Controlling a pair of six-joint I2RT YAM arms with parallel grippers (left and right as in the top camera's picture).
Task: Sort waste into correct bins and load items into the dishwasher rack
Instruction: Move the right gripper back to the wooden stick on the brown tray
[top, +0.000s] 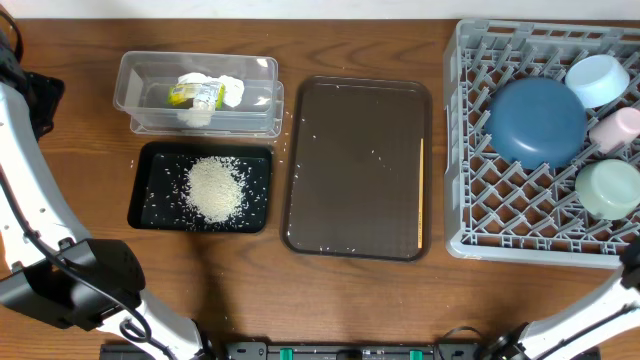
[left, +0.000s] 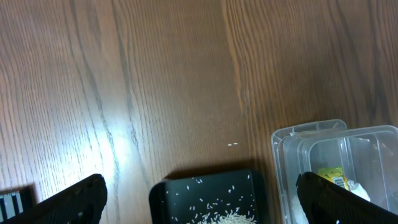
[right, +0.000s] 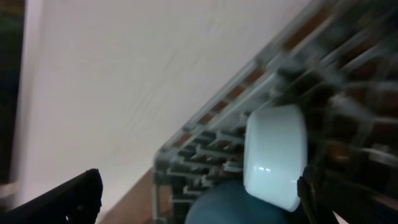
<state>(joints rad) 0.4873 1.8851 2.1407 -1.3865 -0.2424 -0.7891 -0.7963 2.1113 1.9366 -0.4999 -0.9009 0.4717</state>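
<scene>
At upper left, the clear tub (top: 135, 95) holds the tissue (top: 225, 88) and wrapper (top: 195, 94). Below it, the black tray (top: 150, 165) carries the rice heap (top: 214, 188). At right, the rack (top: 470, 200) holds the dark blue bowl (top: 537, 120), light blue bowl (top: 597, 78), pink cup (top: 618, 128) and mint-green bowl (top: 607, 188). The left gripper (left: 202, 202) and right gripper (right: 196, 199) are spread wide, pinching nothing.

a flat brown serving tray (top: 340, 200) lies on the wooden table (top: 360, 300).
</scene>
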